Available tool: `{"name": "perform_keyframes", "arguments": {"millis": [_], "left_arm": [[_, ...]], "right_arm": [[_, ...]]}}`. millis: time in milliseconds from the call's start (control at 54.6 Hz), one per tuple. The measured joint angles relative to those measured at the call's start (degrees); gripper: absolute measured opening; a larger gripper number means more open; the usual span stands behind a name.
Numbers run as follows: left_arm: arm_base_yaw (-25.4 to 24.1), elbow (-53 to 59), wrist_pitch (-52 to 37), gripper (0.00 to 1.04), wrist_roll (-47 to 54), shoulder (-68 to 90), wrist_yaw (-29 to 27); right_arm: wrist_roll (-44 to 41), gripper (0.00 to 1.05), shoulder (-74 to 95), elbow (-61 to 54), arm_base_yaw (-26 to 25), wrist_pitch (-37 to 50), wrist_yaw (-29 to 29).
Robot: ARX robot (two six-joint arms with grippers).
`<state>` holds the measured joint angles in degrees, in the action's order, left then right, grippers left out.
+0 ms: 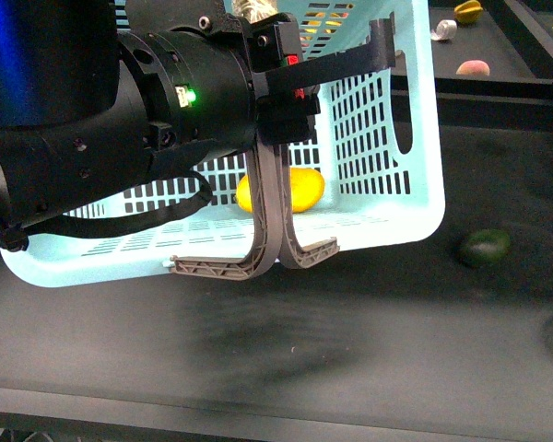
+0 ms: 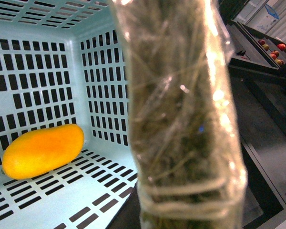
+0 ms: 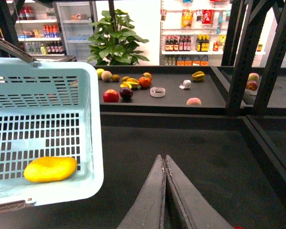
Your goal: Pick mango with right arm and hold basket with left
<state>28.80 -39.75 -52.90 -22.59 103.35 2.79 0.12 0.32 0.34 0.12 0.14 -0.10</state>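
The pale turquoise basket [image 1: 415, 120] hangs tilted above the black table, its two grey-brown handles [image 1: 269, 212] pinched together in my left gripper [image 1: 278, 118], which is shut on them. The yellow mango [image 1: 304, 189] lies inside on the slotted floor, partly behind the handles. In the left wrist view the mango [image 2: 43, 150] rests in a corner of the basket [image 2: 100, 57], and a blurred straw-coloured wrapped bar fills the middle. My right gripper [image 3: 165, 157] is shut with nothing in it, over bare table beside the basket [image 3: 93, 119], apart from the mango [image 3: 50, 169].
A dark green fruit [image 1: 485, 247] lies on the table to the right of the basket. On the back shelf [image 3: 171, 95] lie several fruits, a peach [image 3: 194, 101] and a tape roll [image 3: 157, 91]. Black frame posts [image 3: 243, 52] stand at the right.
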Motion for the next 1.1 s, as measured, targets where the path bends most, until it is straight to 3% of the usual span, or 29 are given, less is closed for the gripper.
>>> {"name": "perform_keyframes", "arguments": {"millis": [421,769,934,989,1099], "left_arm": [[0.02,0.00,0.00,0.05,-0.17,0.00,0.02],[0.02,0.00,0.00,0.05,-0.11,0.00,0.00],[0.02,0.00,0.00,0.05,-0.13,0.00,0.02],[0.02,0.00,0.00,0.05,-0.13,0.00,0.02],[0.02,0.00,0.00,0.05,-0.13,0.00,0.02]], "right_arm": [[-0.11,0.03,0.00,0.00,0.00,-0.02,0.00],[-0.09,0.70,0.00,0.00,0.00,-0.02,0.00],[-0.09,0.95,0.00,0.00,0.00,-0.02,0.00],[-0.07,0.98,0.00,0.00,0.00,-0.02,0.00],[-0.09,0.96,-0.02,0.00,0.00,-0.02,0.00]]}}
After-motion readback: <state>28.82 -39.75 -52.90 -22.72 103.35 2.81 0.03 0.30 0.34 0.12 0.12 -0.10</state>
